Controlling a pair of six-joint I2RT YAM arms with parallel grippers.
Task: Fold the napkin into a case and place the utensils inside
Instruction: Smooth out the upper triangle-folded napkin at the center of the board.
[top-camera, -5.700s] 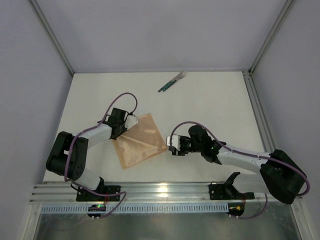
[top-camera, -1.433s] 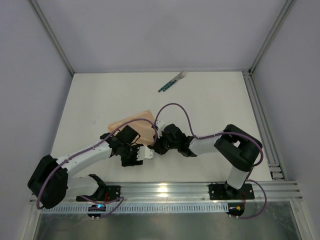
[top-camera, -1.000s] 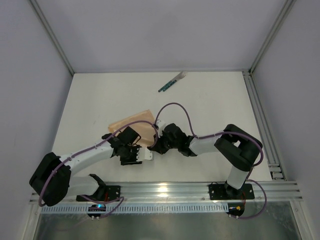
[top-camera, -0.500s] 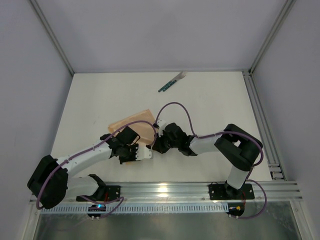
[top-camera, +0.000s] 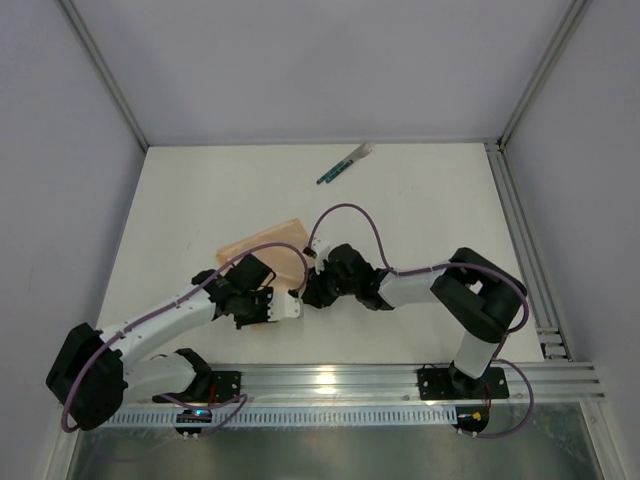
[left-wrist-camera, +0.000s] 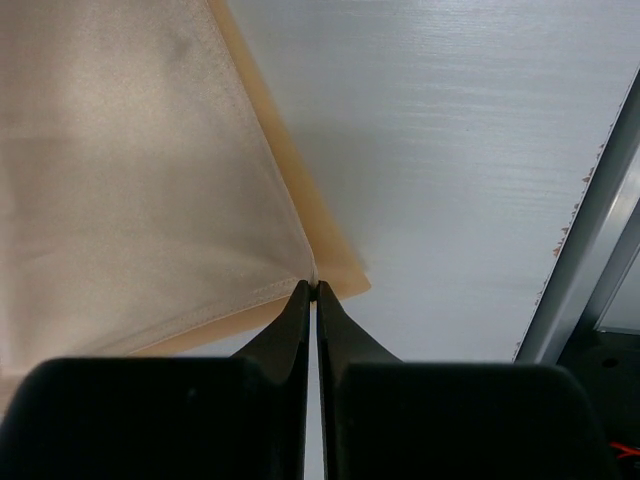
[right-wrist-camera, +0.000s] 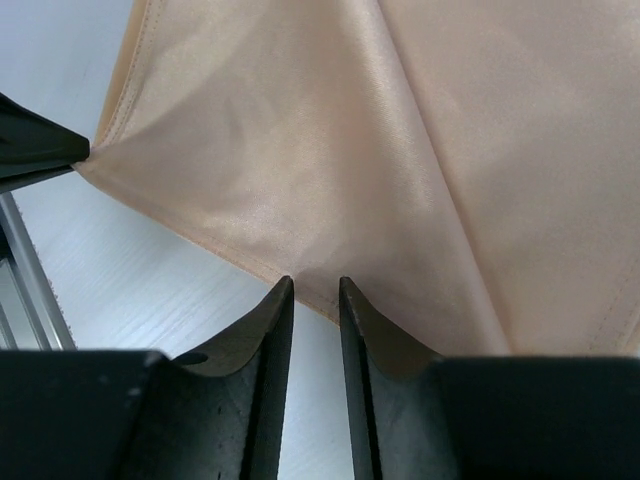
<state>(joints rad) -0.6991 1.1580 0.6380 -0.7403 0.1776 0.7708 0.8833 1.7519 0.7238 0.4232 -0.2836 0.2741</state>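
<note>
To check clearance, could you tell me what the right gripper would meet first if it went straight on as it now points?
The napkin: the right gripper has its slightly parted tips at the cloth's near edge, though height above it is unclear.

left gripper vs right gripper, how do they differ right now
The left gripper is shut, pinching a corner of the napkin; the right gripper has its jaws parted, clamping nothing visibly. The left gripper draws its corner into a taut point; the right gripper's tips just sit at an edge. Both are low at the napkin's near side.
</note>
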